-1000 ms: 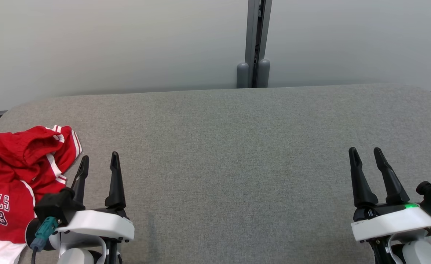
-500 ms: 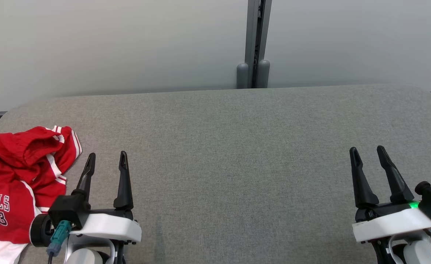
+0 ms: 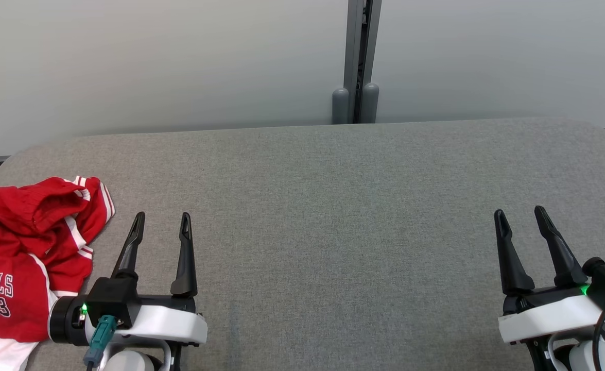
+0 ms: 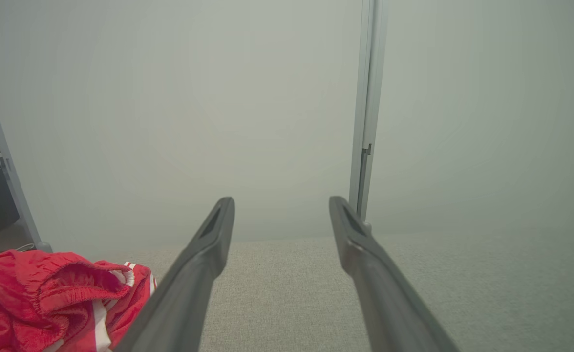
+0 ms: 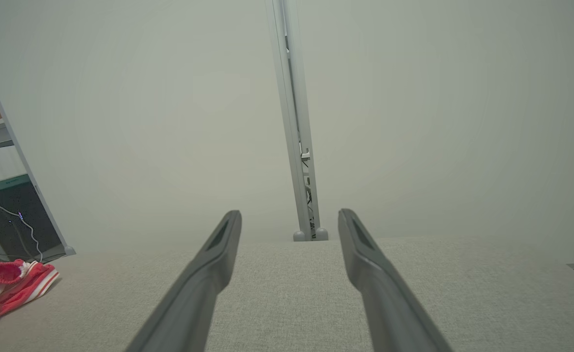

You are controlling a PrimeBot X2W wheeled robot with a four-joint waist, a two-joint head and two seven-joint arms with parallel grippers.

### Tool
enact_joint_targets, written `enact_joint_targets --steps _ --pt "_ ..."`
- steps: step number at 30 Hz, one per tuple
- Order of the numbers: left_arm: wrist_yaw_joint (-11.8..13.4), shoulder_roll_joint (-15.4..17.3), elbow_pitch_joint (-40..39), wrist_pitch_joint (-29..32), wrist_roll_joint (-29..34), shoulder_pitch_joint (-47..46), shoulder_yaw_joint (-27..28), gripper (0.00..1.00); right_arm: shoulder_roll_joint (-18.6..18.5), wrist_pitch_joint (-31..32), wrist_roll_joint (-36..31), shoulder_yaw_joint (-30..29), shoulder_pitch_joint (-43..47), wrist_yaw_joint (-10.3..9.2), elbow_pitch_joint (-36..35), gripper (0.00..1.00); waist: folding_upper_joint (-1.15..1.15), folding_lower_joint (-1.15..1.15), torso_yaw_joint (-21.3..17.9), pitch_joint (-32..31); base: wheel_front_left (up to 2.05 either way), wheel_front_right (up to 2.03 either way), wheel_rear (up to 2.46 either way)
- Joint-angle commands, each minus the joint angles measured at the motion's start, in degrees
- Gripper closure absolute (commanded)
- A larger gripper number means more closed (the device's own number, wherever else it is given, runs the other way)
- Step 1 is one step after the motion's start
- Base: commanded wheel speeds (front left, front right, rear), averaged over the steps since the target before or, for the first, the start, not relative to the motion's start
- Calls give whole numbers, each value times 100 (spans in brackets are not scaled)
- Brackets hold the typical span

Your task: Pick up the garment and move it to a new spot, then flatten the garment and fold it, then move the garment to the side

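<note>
Where the garment lies: the red garment [image 3: 19,257], a jersey with white stripes and "BULLS 23" on it, sits crumpled in a heap at the left end of the grey surface [image 3: 333,206], with part of it running off the head view's lower left edge.
Left hand: the left hand [image 3: 161,216] stands just beside the heap's right edge, fingers spread, holding nothing and clear of the cloth.
Right hand: the right hand [image 3: 519,211] is at the far right, well apart from the garment, fingers likewise spread and empty.
Step in hand: by my reading the very first one, picking the garment up; no flattening or folding is begun.
Next move calls for: the left hand to swing leftward and down onto a raised fold, such as the elastic-edged bunch in the left wrist view, then close on it.
New spot: the middle of the surface looks a fair place.
Risk: pinching a single layer may drag the heap rather than lift it.
</note>
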Motion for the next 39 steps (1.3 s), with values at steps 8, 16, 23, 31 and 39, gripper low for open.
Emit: enact_joint_targets --steps 8,16,23,31,39 --pt "0 16 46 -18 19 44 11 0 20 -50 -19 -27 7 26 9 0 0 0 -3 -8 0 0 0" --pt "22 18 109 -17 -160 10 49 0 23 -50 29 8 48 26 -34 0 0 0 122 -7 0 0 0" --pt "-6 17 155 -17 -202 -35 79 0 -5 -49 115 88 79 21 -25 0 0 0 558 -25 0 0 0" --pt "-22 17 201 -17 -182 43 116 0 -9 -49 207 224 112 21 41 0 0 0 1268 -67 0 0 0" --pt "-61 16 224 -17 -174 41 176 0 -34 -49 328 459 95 21 97 0 0 0 1754 -72 0 0 0"
